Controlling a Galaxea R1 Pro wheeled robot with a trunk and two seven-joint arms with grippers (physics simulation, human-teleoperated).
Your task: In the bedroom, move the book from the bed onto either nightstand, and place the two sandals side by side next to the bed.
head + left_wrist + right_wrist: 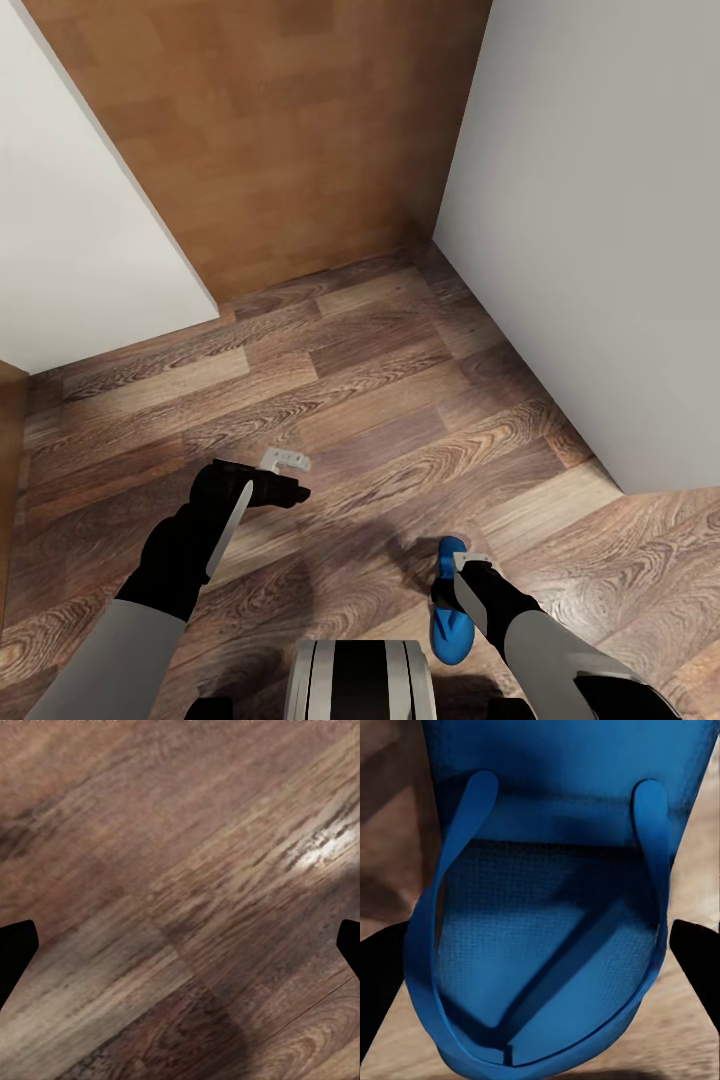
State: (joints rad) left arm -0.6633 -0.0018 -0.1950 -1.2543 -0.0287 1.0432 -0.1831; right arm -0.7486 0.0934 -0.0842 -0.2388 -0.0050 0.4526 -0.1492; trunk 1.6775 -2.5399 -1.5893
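One blue sandal (450, 600) hangs low over the wood-plank floor (380, 400) at near right, clamped by the right pincer (470, 565), its toe straps (472, 817) close up in the wrist view, while the left pincer (285, 475) hovers spread wide and empty over bare floor.

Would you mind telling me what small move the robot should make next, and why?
Probably carry on driving toward the bed with the right gripper kept shut on the sandal. The sandal hangs in that gripper above the wood floor, and only white and brown walls lie ahead, so there is no spot to set it beside yet.
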